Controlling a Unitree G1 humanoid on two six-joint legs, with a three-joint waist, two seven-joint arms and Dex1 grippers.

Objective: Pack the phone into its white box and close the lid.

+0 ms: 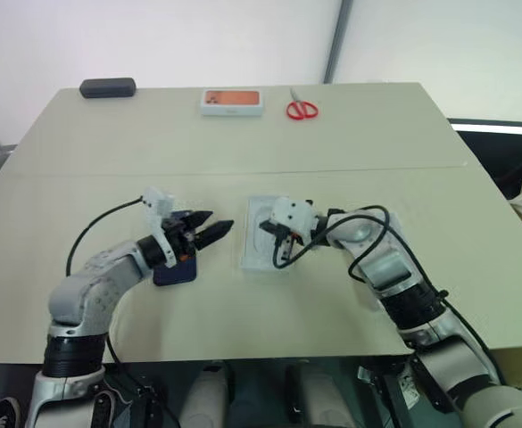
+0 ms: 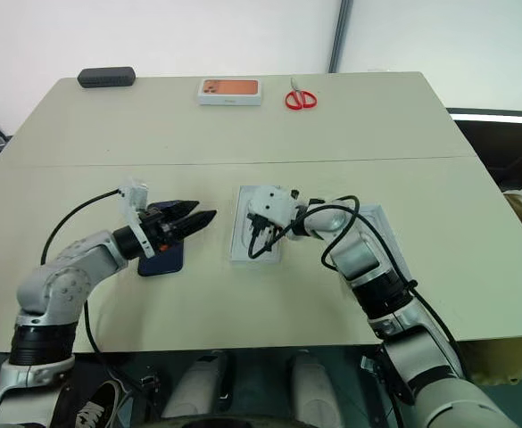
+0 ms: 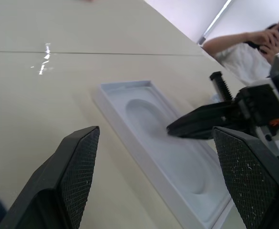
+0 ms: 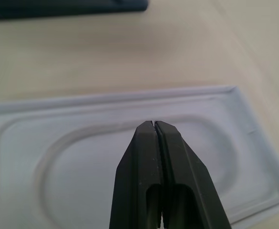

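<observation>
Navy-blue glossy smartphone is lying at lower left, beneath the wide-spread left gripper. Being slick and stiff, it is probably best pinched across its long edges. The right gripper is hovering, pinched together and empty, over a thin white recessed insert mid-frame.

Left arm: bent at the elbow, forearm reaching forward and inward across the surface; the left gripper points roughly level toward the robot's right, its two black fingers spread well apart with nothing between them. Right arm: elbow out to the side, forearm angled inward and slightly downward; the right gripper points toward the left one, its fingers pressed together at the tips, empty. The two grippers face each other, near but apart.
</observation>
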